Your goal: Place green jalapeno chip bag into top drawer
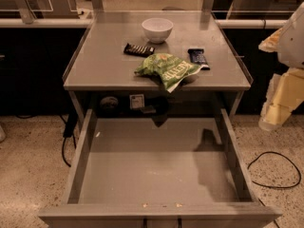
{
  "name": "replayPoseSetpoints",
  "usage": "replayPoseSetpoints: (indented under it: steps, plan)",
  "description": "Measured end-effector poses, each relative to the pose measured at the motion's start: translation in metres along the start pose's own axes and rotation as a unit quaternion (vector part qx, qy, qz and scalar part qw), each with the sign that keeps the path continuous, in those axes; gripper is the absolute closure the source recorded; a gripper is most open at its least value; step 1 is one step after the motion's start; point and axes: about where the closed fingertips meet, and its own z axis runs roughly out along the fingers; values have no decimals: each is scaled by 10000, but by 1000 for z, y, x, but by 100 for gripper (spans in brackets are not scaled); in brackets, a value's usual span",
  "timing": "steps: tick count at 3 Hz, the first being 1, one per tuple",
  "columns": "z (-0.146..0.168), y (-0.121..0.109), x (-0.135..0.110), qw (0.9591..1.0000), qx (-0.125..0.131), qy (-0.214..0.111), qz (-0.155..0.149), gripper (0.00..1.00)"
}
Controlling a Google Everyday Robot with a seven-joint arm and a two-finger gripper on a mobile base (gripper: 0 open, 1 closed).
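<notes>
The green jalapeno chip bag (167, 69) lies crumpled on the grey table (99, 65), near the front edge. One of its corners hangs over that edge. The top drawer (156, 160) is pulled out below the table, and nothing shows inside it. My gripper (278, 103) is at the right edge of the view. It is beside the table's right front corner, apart from the bag and above the floor.
A white bowl (157, 29) stands at the back of the table. A dark snack bar (138, 50) lies left of the bag and another (197, 57) lies to its right. Black cables (278, 172) lie on the speckled floor on both sides of the drawer.
</notes>
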Motion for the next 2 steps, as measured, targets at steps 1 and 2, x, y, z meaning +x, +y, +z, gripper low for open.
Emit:
replayPoseSetpoints:
  steps: [1, 2]
  plan:
    - [12, -9, 2, 10000, 32, 45, 19, 0]
    - [41, -27, -3, 9999, -30, 59, -103, 0]
